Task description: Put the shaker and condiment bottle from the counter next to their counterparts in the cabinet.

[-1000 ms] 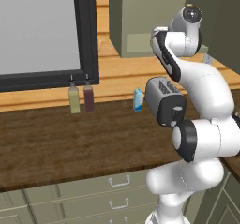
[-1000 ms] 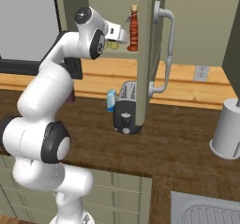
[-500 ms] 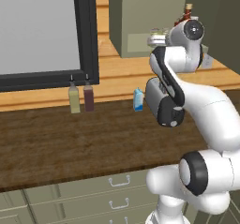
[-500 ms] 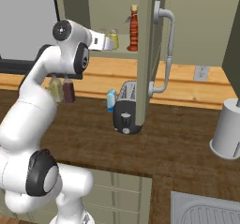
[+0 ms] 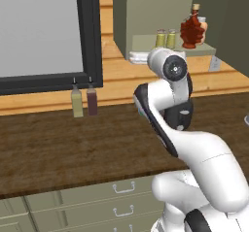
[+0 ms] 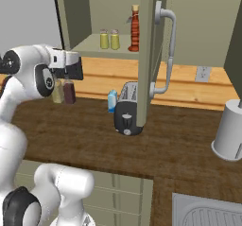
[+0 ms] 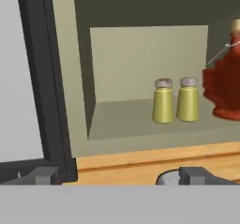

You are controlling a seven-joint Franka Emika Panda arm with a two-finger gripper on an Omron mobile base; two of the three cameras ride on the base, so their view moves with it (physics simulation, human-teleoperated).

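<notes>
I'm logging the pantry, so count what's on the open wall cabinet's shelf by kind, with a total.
Yellow-green shakers: 2
Dark red ribbed condiment bottle: 1
Peach bottle, mostly hidden behind the red one: 1
Total: 4

You're looking at a glossy white arm (image 5: 194, 148) built from fat, rounded links that swell and taper like smooth shells. Your joints show as dark grey to black bands and rings between the white sections, one visible low on the body in both base views. A round dark cap with a small pale centre sits on the side of the upper joint in the left base view. The hand end is a boxy white housing, seen in the right base view. Your two finger tips (image 7: 42, 175) are small, dark grey and squared off.
</notes>
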